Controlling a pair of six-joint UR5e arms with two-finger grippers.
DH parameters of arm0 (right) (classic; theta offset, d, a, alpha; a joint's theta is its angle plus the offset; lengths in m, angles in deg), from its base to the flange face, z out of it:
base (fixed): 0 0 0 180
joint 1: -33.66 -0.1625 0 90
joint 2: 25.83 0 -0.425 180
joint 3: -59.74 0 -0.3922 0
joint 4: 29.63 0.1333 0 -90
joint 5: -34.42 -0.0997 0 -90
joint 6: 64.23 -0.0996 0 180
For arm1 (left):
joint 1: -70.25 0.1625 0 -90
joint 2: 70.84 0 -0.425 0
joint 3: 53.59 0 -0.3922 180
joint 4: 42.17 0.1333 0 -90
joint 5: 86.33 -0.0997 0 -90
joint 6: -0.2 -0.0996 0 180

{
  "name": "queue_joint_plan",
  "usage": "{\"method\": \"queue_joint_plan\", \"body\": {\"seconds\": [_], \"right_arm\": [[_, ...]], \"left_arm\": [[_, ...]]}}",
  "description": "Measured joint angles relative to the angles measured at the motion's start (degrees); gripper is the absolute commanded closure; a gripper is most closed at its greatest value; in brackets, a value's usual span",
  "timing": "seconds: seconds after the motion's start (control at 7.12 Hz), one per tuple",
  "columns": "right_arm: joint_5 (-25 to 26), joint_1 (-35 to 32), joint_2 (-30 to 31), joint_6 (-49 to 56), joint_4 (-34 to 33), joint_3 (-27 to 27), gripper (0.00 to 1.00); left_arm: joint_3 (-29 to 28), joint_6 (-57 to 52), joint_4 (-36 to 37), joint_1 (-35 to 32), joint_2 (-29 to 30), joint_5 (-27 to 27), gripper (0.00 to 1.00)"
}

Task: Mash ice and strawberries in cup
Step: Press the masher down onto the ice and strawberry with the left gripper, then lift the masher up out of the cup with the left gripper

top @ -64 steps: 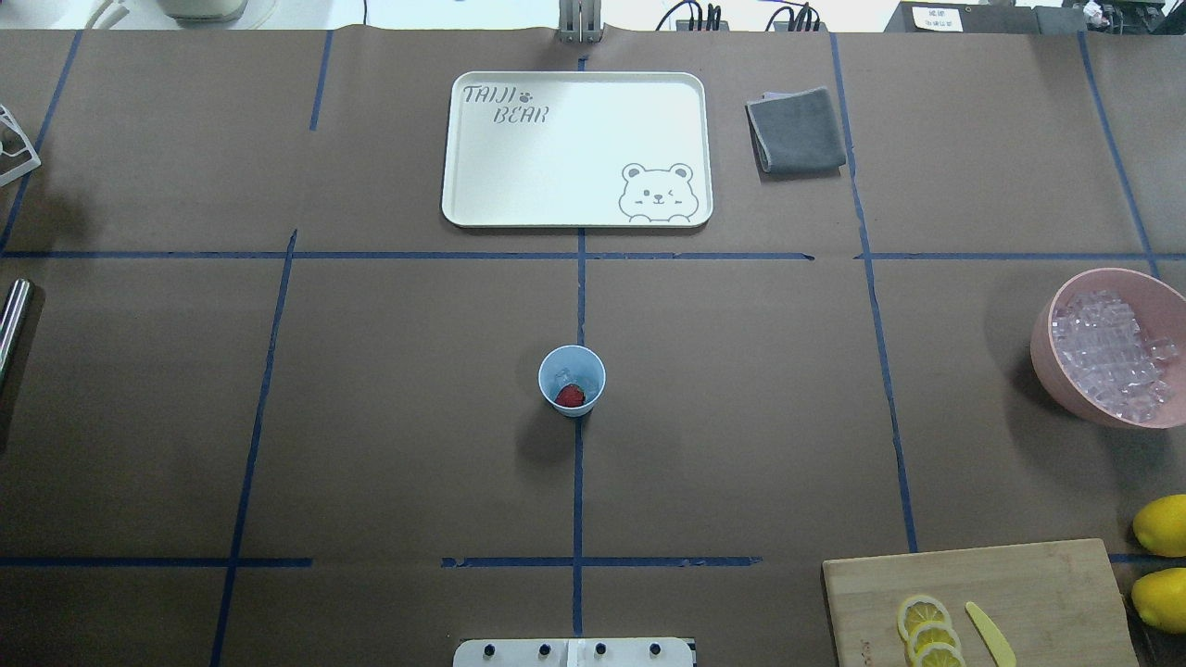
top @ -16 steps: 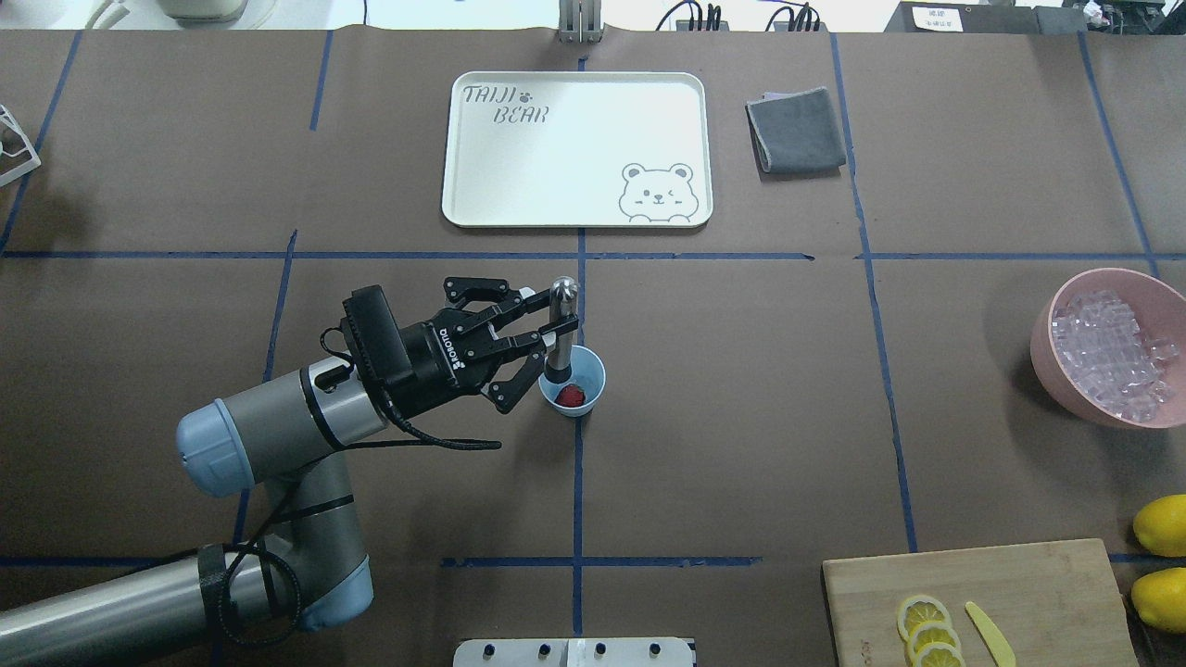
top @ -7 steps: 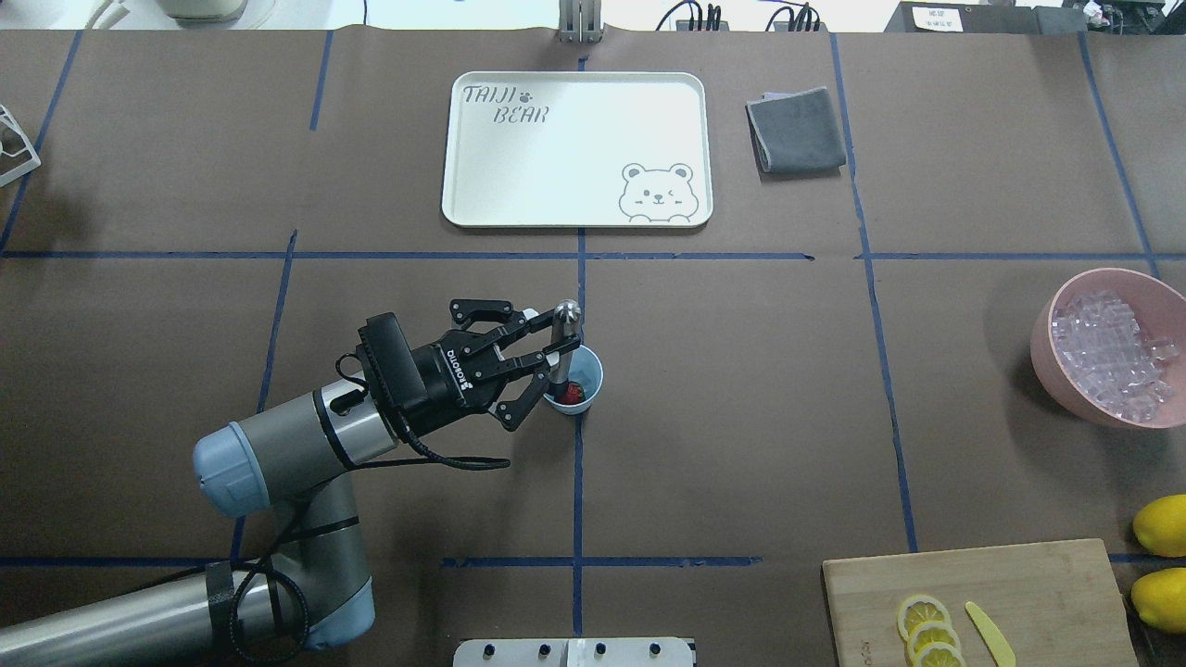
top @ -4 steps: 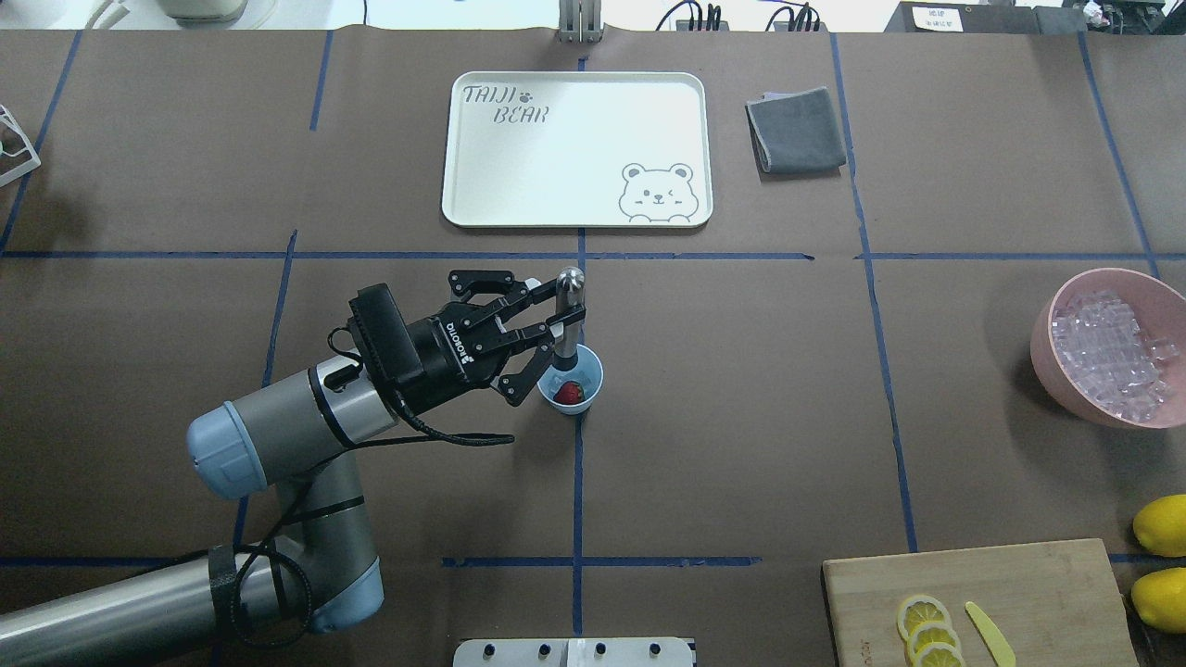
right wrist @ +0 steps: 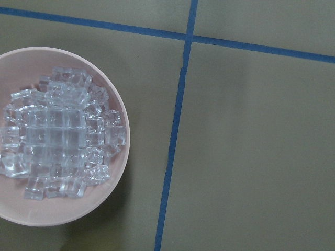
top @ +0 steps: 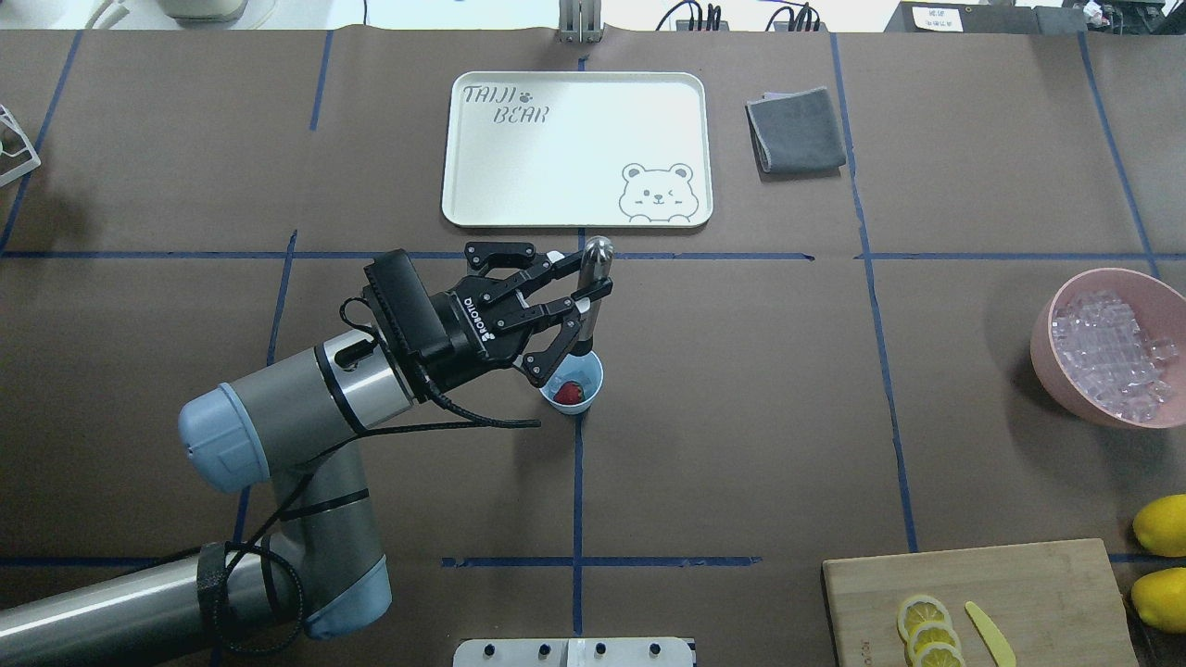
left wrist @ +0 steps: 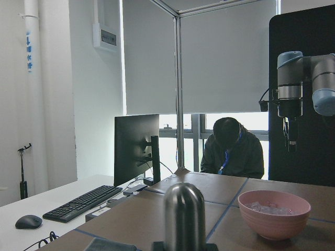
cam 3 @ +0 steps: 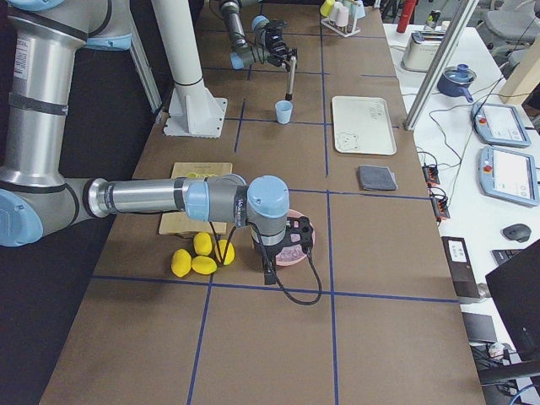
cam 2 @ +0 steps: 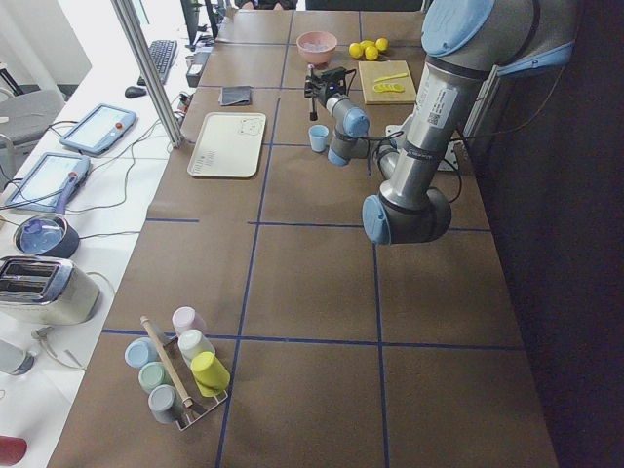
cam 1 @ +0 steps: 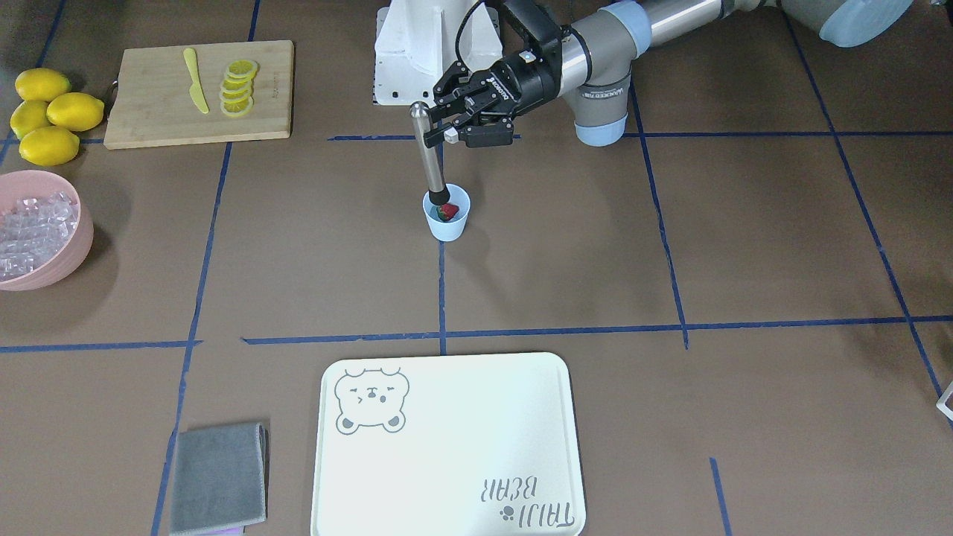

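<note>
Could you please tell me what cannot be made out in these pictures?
- Any ice in the cup: overhead, the muddler and left end effector cover part of the inside; too small in other views.
- Right end effector: open or shut unclear; only the right side and left wrist views show it, small.
</note>
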Motion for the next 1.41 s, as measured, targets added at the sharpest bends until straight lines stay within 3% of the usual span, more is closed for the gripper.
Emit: {"method": "queue_joint_plan", "body": {"seconds": [0.56, 0.98, 1.41], "right_arm": [[0.0, 0.0, 0.1, 0.0, 0.0, 0.0, 0.0], [0.0, 0.0, 0.1, 0.0, 0.0, -0.1, 0.0], [0.0, 0.0, 0.2, 0.1, 0.0, -0.1, 0.0]], "left_arm": [[8.8, -0.1, 22.7, -1.7, -0.3, 0.0, 1.0], [18.6, -0.7, 49.7, -3.9, -0.7, 0.5, 1.0], [20.6, -0.6, 64.3, -7.8, -2.5, 4.1, 1.0]]}}
